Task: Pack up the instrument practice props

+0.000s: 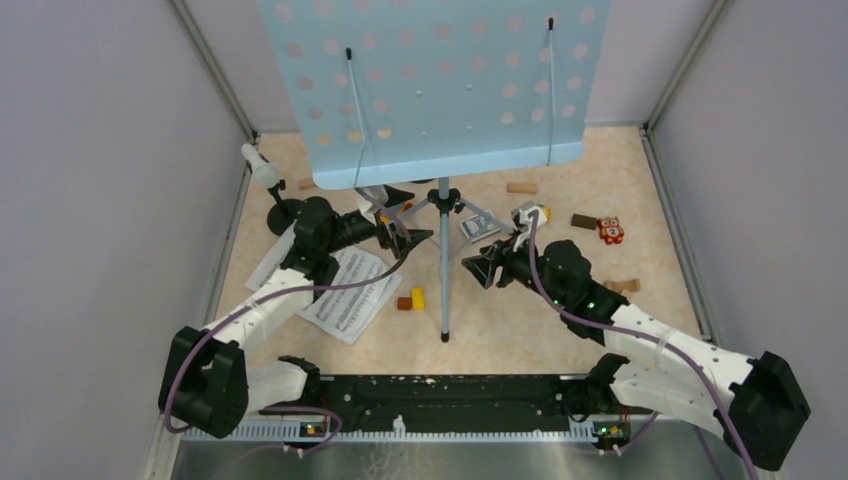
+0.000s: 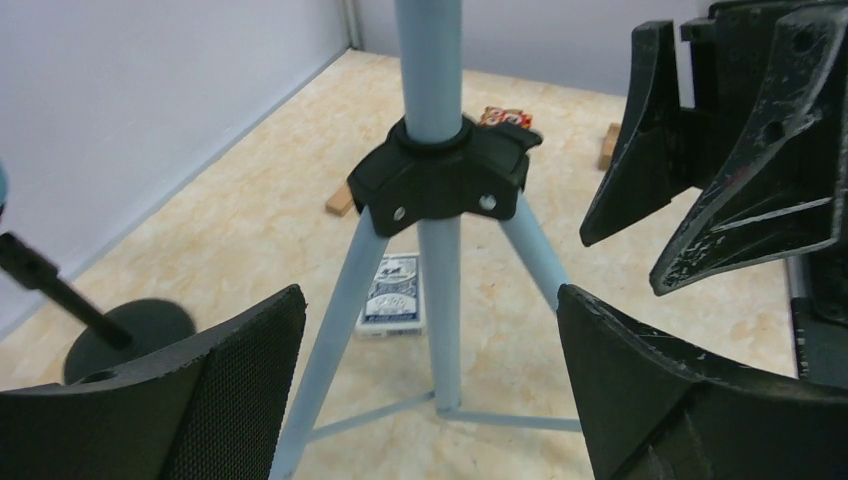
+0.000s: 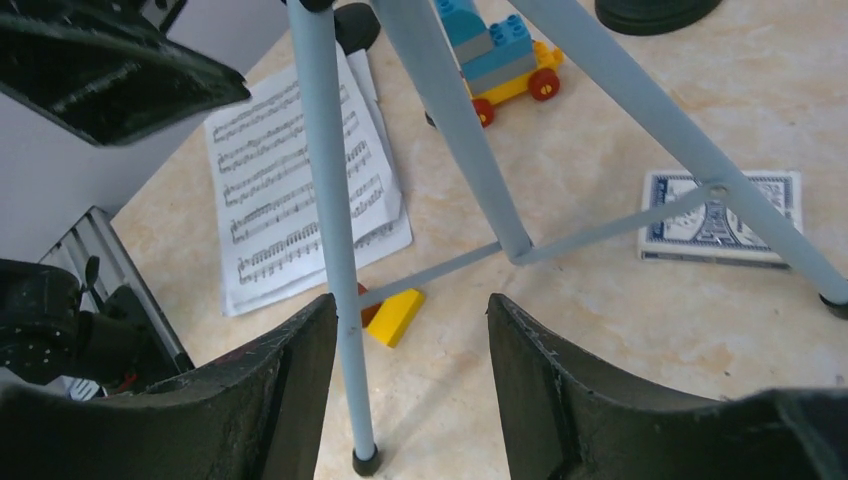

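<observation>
The music stand (image 1: 440, 90) stands upright at the top centre of the overhead view. The left gripper (image 2: 428, 300) gapes wide before its legs. The right gripper (image 3: 412, 305) sits half open, one leg beside a finger.

Left claw (image 2: 430, 300) spread wide, music rack tripod hub (image 2: 440, 175) ahead, card deck (image 2: 392, 295) beyond

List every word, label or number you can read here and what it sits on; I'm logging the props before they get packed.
No text reads clearly in any view.
sheet-music pages: staves and notes only, any title too small to read.
card deck: blue patterned back, no legible words.
small red printed block: markings too blurred to read.
</observation>
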Tool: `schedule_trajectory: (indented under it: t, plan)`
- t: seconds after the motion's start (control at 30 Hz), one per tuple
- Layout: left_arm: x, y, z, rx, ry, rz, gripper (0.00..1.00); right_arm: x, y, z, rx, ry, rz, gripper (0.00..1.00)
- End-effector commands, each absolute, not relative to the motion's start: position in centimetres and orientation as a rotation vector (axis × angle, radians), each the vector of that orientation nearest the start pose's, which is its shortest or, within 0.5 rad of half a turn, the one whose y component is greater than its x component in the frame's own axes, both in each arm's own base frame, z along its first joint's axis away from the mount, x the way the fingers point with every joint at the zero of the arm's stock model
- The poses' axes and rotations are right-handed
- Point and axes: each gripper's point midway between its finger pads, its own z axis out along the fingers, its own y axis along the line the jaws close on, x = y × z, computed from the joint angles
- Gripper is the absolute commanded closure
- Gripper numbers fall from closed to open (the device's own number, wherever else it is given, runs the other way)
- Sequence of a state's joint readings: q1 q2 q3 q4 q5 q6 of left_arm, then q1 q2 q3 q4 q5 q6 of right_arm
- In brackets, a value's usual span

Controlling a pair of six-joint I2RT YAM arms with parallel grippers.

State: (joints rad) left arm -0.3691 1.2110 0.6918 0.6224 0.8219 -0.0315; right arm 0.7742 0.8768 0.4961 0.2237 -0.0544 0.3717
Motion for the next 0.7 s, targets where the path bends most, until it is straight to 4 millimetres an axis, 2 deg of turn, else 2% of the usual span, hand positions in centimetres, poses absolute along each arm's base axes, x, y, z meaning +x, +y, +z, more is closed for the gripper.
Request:
schedule_trajectory:
  t: [0.0, 0.2, 0.33, 0.4, 0.47, 0.57, 0.63, 0.67]
  plan:
    - [30.3, -23.4, 26.0, 0.891, 1.297, -0.739, 0.01, 24.0, 28.3, 25.6, -0.364, 1.625, 0.944, 0.42]
    - [31.8, -22.7, 25.3, 0.871, 1.322, -0.654, 0.01, 25.3, 31.5, 26.8, -0.312, 1.586, 0.947, 0.36]
    - [32.9, -22.8, 25.1, 0.859, 1.334, -0.657, 0.01, 26.0, 33.3, 26.1, -0.279, 1.606, 0.919, 0.36]
    - [33.5, -23.0, 25.2, 0.863, 1.329, -0.657, 0.01, 26.7, 33.7, 25.4, -0.262, 1.633, 0.868, 0.40]
    - [34.2, -23.2, 25.3, 0.869, 1.325, -0.648, 0.01, 27.6, 33.6, 24.7, -0.258, 1.655, 0.788, 0.49]
    - [35.0, -24.0, 24.9, 0.906, 1.317, -0.665, 0.01, 28.6, 32.6, 23.6, -0.233, 1.693, 0.680, 0.75]
    - [35.1, -24.8, 24.7, 0.960, 1.304, -0.694, 0.02, 28.6, 31.9, 23.2, -0.249, 1.700, 0.642, 0.94]
    - [35.0, -25.2, 24.4, 0.999, 1.289, -0.711, 0.02, 28.2, 31.7, 23.3, -0.268, 1.696, 0.639, 1.00]
